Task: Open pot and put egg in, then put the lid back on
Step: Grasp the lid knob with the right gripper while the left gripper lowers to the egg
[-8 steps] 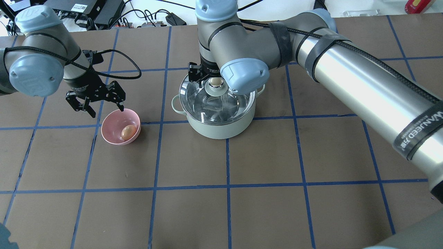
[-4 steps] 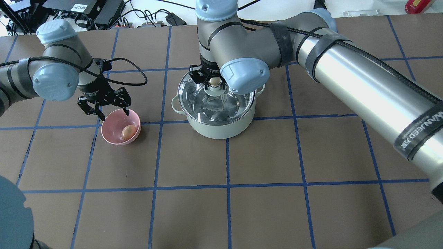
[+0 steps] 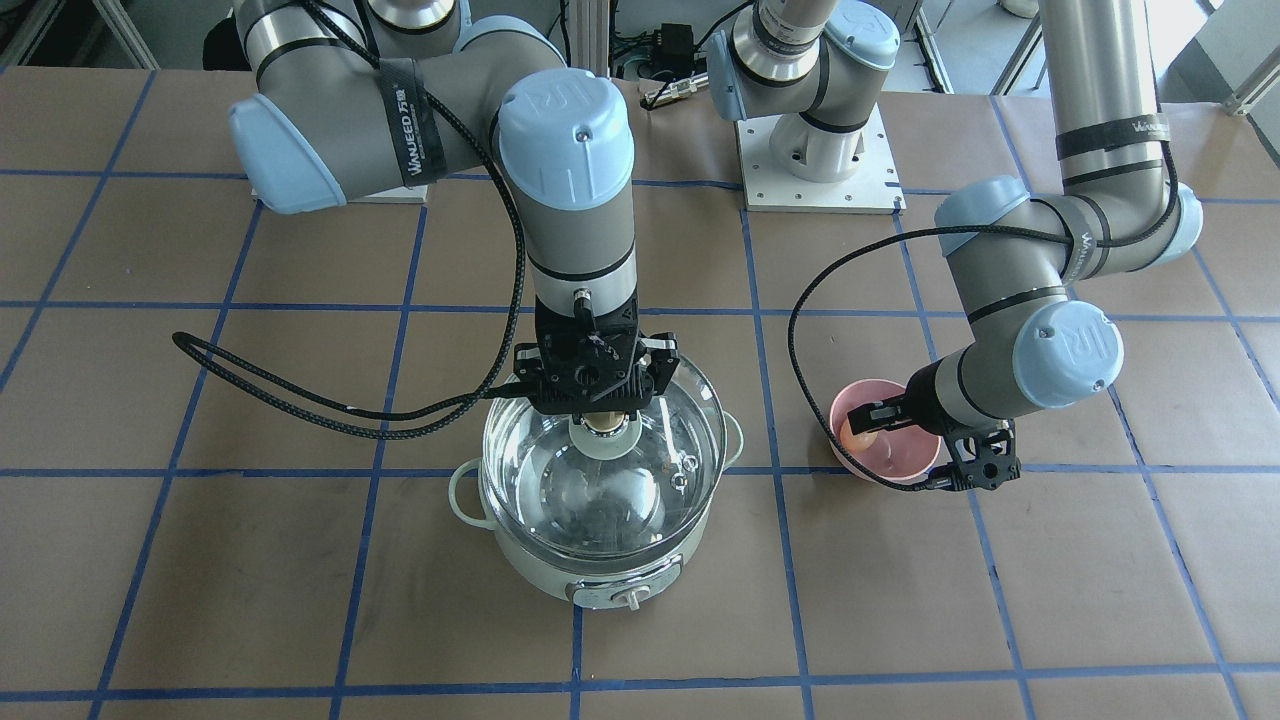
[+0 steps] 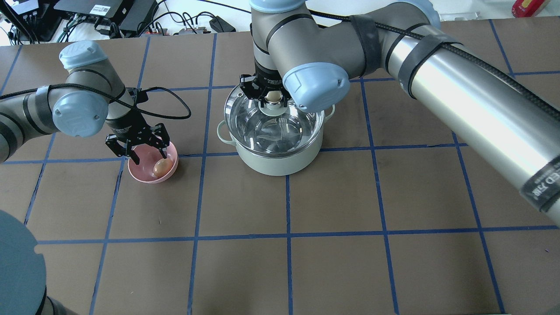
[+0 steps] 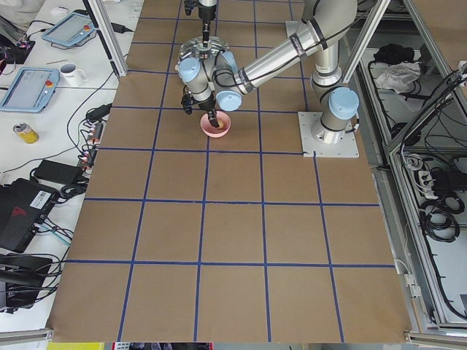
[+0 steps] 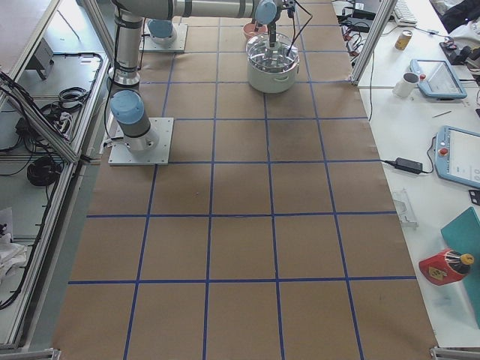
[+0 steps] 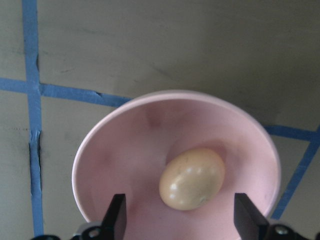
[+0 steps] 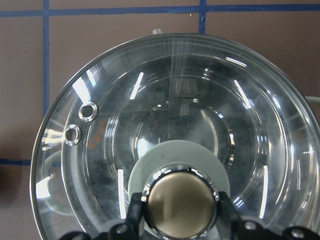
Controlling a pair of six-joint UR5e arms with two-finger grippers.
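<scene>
The mint-green pot (image 4: 280,164) stands mid-table, also in the front view (image 3: 540,570). The glass lid (image 4: 271,131) covers it, level with or just above the rim. My right gripper (image 4: 272,98) is shut on the lid's beige knob (image 8: 181,202), with fingers on both sides (image 3: 603,415). The brown egg (image 4: 162,166) lies in a pink bowl (image 4: 144,178) left of the pot. My left gripper (image 4: 148,155) is open and low over the bowl. In the left wrist view its fingers (image 7: 117,217) stand either side of the egg (image 7: 192,177), apart from it.
Brown table with a blue tape grid. Cables and electronics (image 4: 109,13) lie along the far edge. The left arm's cable (image 4: 170,116) loops between bowl and pot. A grey-blue round shape (image 4: 17,262) shows at the near left corner.
My left gripper has moved straight down over the pink bowl and around the egg. My right wrist has risen slightly, with the gripper on the lid knob.
</scene>
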